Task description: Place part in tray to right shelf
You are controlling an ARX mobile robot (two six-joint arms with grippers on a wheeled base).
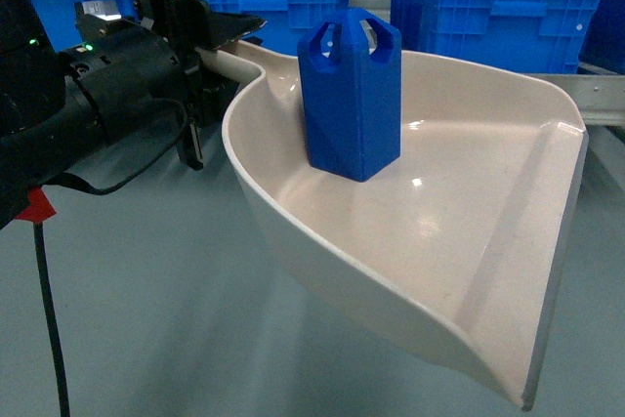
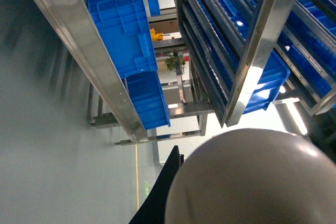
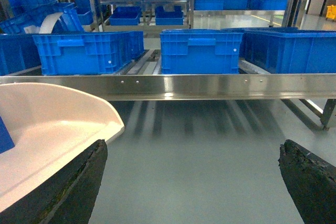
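Note:
The bright-blue part (image 1: 350,95) stands upright inside the cream-white tray (image 1: 459,241), near its back wall. The tray hangs above the grey floor. My left gripper (image 1: 221,46) is shut on the tray's handle at the upper left. In the left wrist view one black finger (image 2: 164,195) lies against the tray's rounded wall (image 2: 252,182). My right gripper (image 3: 191,182) is open with only floor between its fingers. The tray's lip (image 3: 52,124) is at its left, with a sliver of the part (image 3: 4,136). The right shelf's metal rail (image 3: 168,86) runs across ahead.
Large blue crates (image 3: 199,51) sit on the shelf behind the rail, also seen behind the tray as blue crates (image 1: 488,21). A steel rack upright (image 2: 257,61) and more crates fill the left wrist view. Grey floor (image 1: 146,319) lies below.

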